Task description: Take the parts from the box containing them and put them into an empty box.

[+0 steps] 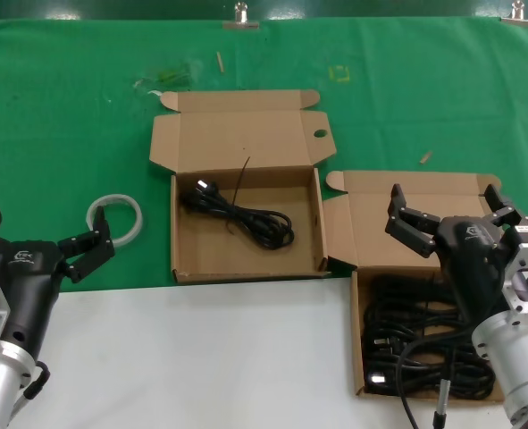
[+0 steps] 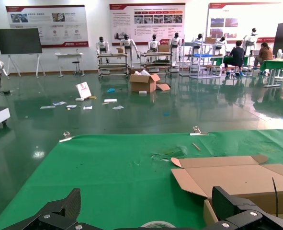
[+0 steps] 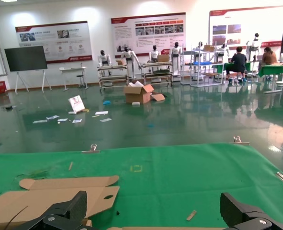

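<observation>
Nearest, at about 5 o'clock on the table, the full box (image 1: 357,357) sits on the white front strip, packed with a tangle of black cords (image 1: 424,344). The right gripper (image 1: 447,213) hangs over the far part of this box, above its folded-back lid, fingers (image 1: 409,223) spread wide and grasping nothing. In the right wrist view its two dark fingertips (image 3: 69,207) stand well apart, green cloth between them.

At 7 o'clock the left gripper (image 1: 40,239) waits low over the cloth edge, also released, fingers (image 1: 89,250) splayed and empty. Just beyond it, at about 10 o'clock, a white ring (image 1: 116,218) lies flat on the green cloth (image 1: 58,134).

Middle of the table, toward 12 o'clock, the other box (image 1: 183,259) lies open, lid (image 1: 241,138) folded back flat, round hole at its right edge. One cord (image 1: 241,213) lies inside it, plug toward the left wall, coil toward the right.

Far edge: three metal clips (image 1: 239,16) hold the cloth.
</observation>
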You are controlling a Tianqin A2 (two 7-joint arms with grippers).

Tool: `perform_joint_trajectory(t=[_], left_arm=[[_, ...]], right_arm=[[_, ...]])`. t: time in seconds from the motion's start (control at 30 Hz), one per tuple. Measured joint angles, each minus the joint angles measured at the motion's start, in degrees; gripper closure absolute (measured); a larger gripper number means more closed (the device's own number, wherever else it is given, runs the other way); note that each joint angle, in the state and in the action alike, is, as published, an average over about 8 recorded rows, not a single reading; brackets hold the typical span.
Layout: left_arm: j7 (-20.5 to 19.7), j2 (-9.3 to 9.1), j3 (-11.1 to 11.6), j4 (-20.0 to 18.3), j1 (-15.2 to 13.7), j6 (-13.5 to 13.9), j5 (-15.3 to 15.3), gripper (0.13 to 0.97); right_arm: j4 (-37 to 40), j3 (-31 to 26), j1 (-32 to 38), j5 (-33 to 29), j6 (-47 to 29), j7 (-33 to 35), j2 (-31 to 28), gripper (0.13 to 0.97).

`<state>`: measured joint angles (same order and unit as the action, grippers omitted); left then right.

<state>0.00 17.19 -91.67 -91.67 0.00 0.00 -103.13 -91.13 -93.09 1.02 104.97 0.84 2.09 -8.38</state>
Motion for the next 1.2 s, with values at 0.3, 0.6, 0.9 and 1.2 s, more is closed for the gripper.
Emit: perform_joint_trajectory(t=[0.3,0.6,0.9,1.2], left_arm=[[0.0,0.00,0.0,0.0,0.0,0.0,0.0,0.132],[0.0,0.00,0.0,0.0,0.0,0.0,0.0,0.132],[0.0,0.00,0.0,0.0,0.0,0.0,0.0,0.132],[0.0,0.00,0.0,0.0,0.0,0.0,0.0,0.132]], right_arm=[[0.0,0.0,0.0,0.0,0.0,0.0,0.0,0.129],[0.0,0.0,0.0,0.0,0.0,0.0,0.0,0.129],[0.0,0.0,0.0,0.0,0.0,0.0,0.0,0.129],[0.0,0.0,0.0,0.0,0.0,0.0,0.0,0.129]])
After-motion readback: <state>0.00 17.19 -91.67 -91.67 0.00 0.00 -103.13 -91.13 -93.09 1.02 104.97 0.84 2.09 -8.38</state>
